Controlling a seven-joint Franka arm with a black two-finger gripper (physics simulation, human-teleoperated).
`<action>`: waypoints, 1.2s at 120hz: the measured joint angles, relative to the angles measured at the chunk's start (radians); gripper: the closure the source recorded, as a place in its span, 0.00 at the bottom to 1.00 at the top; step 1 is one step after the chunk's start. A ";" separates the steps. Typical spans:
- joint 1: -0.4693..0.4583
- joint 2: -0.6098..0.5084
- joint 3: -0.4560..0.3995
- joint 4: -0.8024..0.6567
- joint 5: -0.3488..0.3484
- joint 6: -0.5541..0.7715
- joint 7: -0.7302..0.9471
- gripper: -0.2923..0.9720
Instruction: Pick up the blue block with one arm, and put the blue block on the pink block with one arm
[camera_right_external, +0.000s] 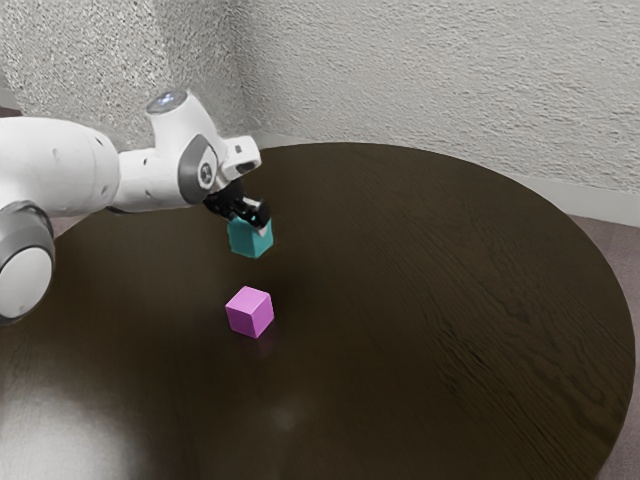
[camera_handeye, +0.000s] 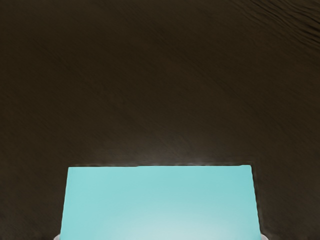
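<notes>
The blue block (camera_right_external: 250, 240), more teal than blue, hangs above the dark table with my gripper (camera_right_external: 248, 218) shut on its upper part. Its top face (camera_handeye: 160, 202) looms large just under the hand in the wrist view. A pink block (camera_right_external: 249, 311) rests on the table, nearer the front edge than the held block and almost straight below it in the exterior view. The two blocks are apart, with a clear gap between them.
The round dark wooden table (camera_right_external: 450, 300) spreads wide toward the exterior view's right. A rough pale wall (camera_right_external: 450, 70) stands behind it. My white arm (camera_right_external: 90, 180) comes in from the exterior view's left.
</notes>
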 joint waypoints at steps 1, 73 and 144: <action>-0.003 -0.001 0.002 -0.001 0.003 0.001 0.000 0.45; -0.316 -0.086 0.259 -0.171 0.067 0.046 -0.056 0.46; -0.372 -0.143 0.264 -0.305 0.083 0.121 -0.240 0.46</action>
